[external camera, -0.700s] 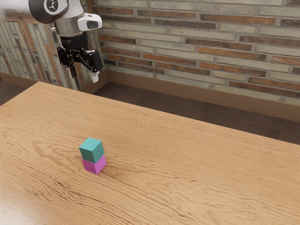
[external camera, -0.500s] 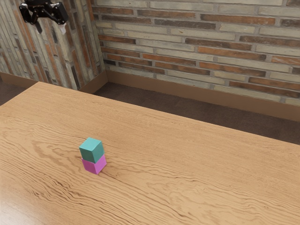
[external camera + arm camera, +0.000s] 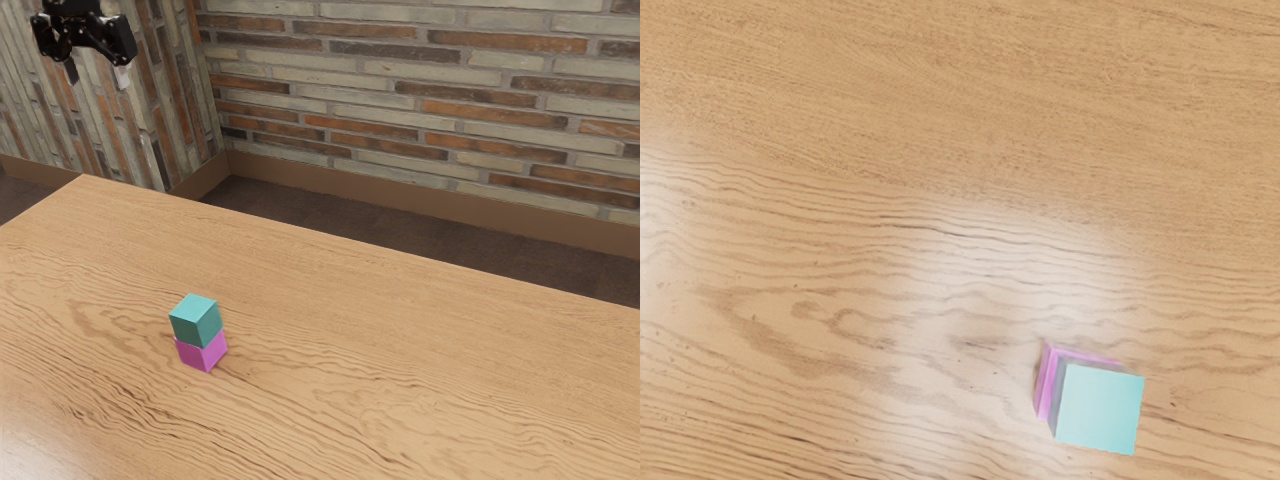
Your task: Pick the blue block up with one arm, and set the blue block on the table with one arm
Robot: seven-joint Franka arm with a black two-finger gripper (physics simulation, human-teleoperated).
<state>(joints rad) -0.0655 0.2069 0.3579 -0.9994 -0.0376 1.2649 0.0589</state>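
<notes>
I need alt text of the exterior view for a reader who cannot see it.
A blue-green block sits on a pink block on a wooden table. An open black gripper hangs away from them, at the exterior view's upper left. Brick walls stand behind.

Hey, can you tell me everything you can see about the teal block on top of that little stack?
The teal block is a plain cube, evenly coloured and matte-looking, with a paler top face and no visible markings or damage. It sits upright and level on the pink block, slightly out of line with it, so a pink edge peeks out beneath. That lower block is all it touches; the open gripper is well away from it.
</notes>
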